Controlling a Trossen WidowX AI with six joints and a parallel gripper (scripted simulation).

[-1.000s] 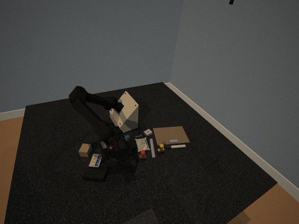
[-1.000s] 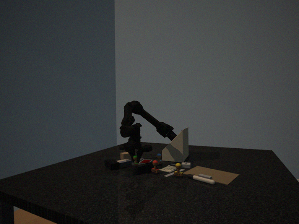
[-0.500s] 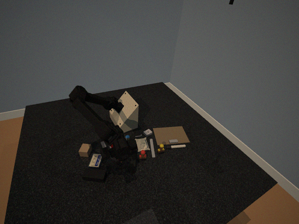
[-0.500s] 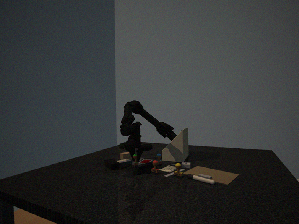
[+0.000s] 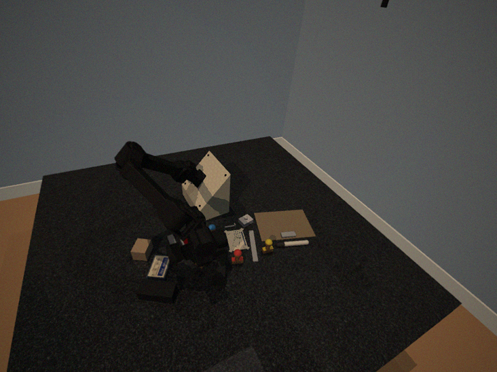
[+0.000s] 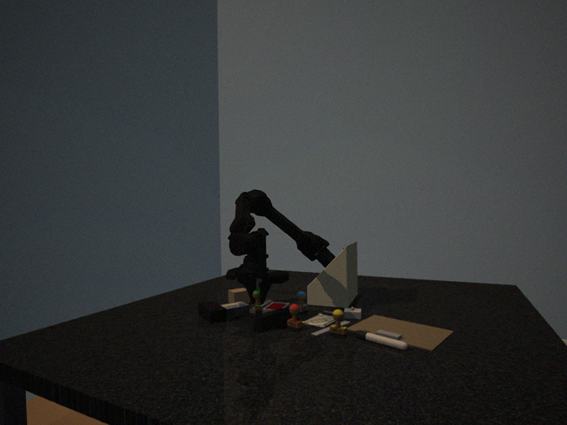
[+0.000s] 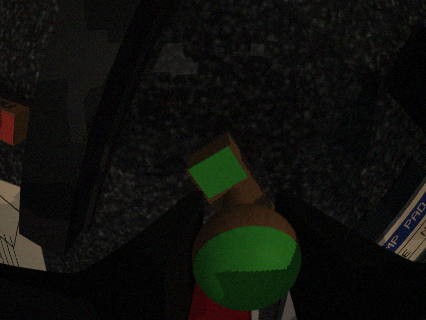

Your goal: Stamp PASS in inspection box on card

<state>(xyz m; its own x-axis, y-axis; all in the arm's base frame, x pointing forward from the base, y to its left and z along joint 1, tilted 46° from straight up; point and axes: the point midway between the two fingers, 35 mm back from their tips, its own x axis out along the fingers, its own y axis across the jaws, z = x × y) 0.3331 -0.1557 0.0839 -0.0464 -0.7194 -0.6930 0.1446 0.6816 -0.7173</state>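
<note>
My gripper (image 6: 258, 301) (image 7: 240, 200) points down, shut on the handle of a green-knobbed stamp (image 6: 256, 293) (image 7: 247, 265). The stamp is upright and appears slightly above the bench; its print face is hidden and no word is readable. The arm hides it in the top view. The red ink pad (image 6: 276, 306) (image 7: 215, 309) is close beside the stamp, mostly hidden in the top view. The cream card (image 5: 236, 240) (image 6: 319, 320) (image 7: 10, 215) lies flat to the right of the pad. Its box is too small to make out.
Red (image 5: 237, 253) (image 6: 294, 308), blue (image 5: 211, 228) (image 6: 301, 295) and yellow (image 5: 268, 243) (image 6: 337, 313) stamps stand around the card. A pad lid (image 5: 158, 266) (image 7: 411, 231), black block (image 5: 156, 291), tan block (image 5: 141, 249), pale wedge (image 5: 216, 179), ruler (image 5: 253, 245), marker (image 6: 385, 340) and brown board (image 5: 282, 218) are nearby.
</note>
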